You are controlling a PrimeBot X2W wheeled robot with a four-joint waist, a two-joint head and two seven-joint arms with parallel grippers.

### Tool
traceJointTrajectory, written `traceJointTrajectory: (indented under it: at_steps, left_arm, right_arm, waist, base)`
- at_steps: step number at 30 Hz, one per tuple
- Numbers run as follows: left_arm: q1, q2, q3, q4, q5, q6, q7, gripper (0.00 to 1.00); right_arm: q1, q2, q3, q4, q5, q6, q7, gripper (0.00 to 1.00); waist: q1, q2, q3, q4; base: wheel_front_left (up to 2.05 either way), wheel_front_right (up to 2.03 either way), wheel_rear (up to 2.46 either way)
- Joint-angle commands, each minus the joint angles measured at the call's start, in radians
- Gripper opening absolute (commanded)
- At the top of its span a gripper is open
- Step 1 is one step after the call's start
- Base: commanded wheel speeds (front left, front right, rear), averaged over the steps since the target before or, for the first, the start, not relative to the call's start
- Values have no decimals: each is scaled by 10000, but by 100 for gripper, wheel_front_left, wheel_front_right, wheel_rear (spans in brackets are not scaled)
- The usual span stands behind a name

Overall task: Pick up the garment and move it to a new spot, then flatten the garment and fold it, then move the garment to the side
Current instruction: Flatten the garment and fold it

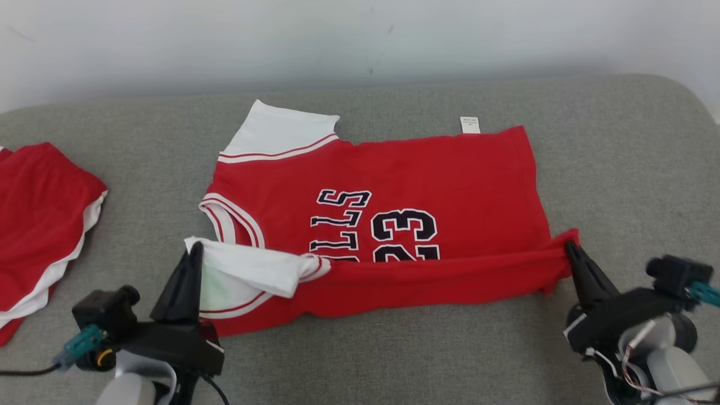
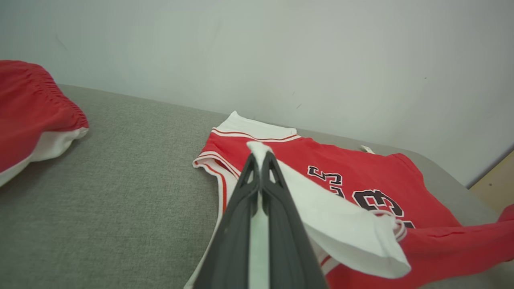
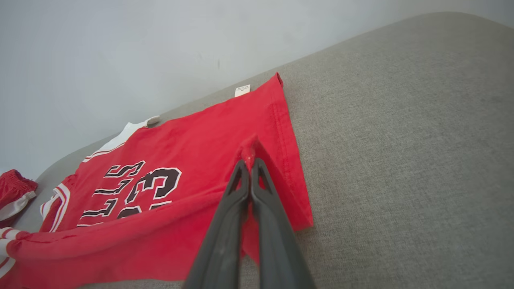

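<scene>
Red jersey [image 1: 450,185]: wrist views show left hand [image 2: 260,155] clamping its white sleeve [image 2: 341,228], right hand [image 3: 249,162] seemingly its hem corner [image 3: 249,147].

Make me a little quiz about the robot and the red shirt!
1. True or false: the left fingers pinch a white sleeve of the red basketball jersey.
2. What do the right fingers hold? A) the collar B) a red hem corner of the jersey C) the white label
3. Fill in: the red shorts with white trim lie on the grey fabric cushion at the robot's ____ side.
Key: 1 true; 2 B; 3 left.
</scene>
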Motion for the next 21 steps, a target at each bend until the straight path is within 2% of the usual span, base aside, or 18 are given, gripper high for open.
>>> traceJointTrajectory:
  at_steps: [1,12,13,14,18,21]
  left_arm:
    - [-228,129,-2,268,108,-73,-24,0]
    - [-2237,5,-245,3322,477,-420,-637,0]
    - [-2365,-34,-273,3497,515,-460,-693,73]
    - [-2446,-92,-277,3627,525,-509,-760,100]
    - [-2412,-239,-88,3822,524,-596,-894,100]
    - [-1989,-400,283,3335,617,-544,-902,100]
  right_arm:
    - [-232,3,87,159,-98,-2,41,0]
    - [-2292,163,918,2463,-528,-1,-513,0]
    - [-2414,131,963,2615,-598,-1,-648,42]
    - [-2494,103,1015,2730,-641,-1,-804,98]
    - [-2572,-4,1126,3168,-720,-1,-1391,100]
    - [-2361,-134,1139,3345,-857,-1,-1823,100]
  waist:
    - [-2,-1,233,-151]
    - [-2,-1,816,-220]
    - [-2,-1,830,-206]
    - [-2,-1,833,-189]
    - [-2,-1,722,-72]
    - [-2,-1,585,-2]
  base:
    - [0,0,0]
    - [0,0,0]
    - [0,0,0]
    - [0,0,0]
    - [0,0,0]
    - [0,0,0]
